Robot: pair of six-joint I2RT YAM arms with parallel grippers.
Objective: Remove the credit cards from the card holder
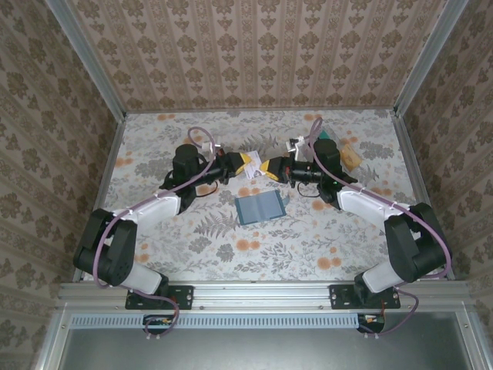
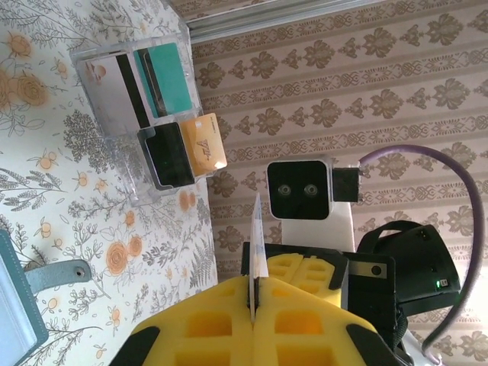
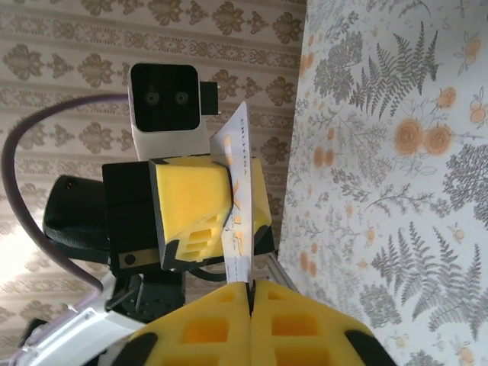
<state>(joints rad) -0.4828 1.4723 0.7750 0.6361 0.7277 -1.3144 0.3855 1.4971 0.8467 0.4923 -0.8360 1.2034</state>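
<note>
Top external view: the left gripper [image 1: 245,162] and right gripper [image 1: 273,168] meet tip to tip above the middle of the floral table [image 1: 192,247]. Both are clamped on one pale credit card [image 1: 253,173]. The slate-blue card holder [image 1: 259,208] lies open and flat just in front of them, apart from both. A clear tray [image 1: 339,150] sits near the right arm.

Left wrist view: the left gripper [image 2: 253,293] is closed on the credit card [image 2: 258,236], seen edge-on and upright. The right gripper [image 2: 301,271] faces it. The card holder [image 2: 11,320] shows at the lower left edge. The clear tray [image 2: 137,99] holds a teal card [image 2: 166,69] and an orange card [image 2: 204,141].

Right wrist view: the right gripper [image 3: 250,293] pinches the lower edge of the credit card [image 3: 238,191]. The left gripper [image 3: 232,236] grips the card's far part.
</note>
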